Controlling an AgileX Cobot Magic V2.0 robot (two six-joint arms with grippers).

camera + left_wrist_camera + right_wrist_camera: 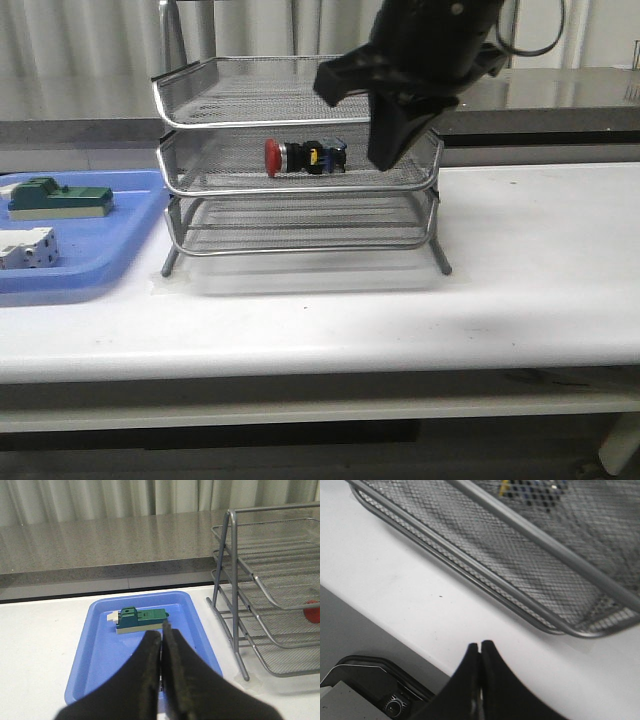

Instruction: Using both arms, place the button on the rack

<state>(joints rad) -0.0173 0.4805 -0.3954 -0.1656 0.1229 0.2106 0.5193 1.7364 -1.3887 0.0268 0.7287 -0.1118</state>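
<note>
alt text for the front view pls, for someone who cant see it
A red-headed push button lies on its side in the middle tray of a three-tier wire-mesh rack on a white table. A black robot arm hangs over the rack's right side, and a blue tray with two small parts sits to the left.

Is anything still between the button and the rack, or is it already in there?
Nothing visible stands in the way: the button already lies on its side in the middle tray of the rack. The right pincer is shut and empty beside the rack's right end; the left pincer is shut, held up in front of the blue tray.
</note>
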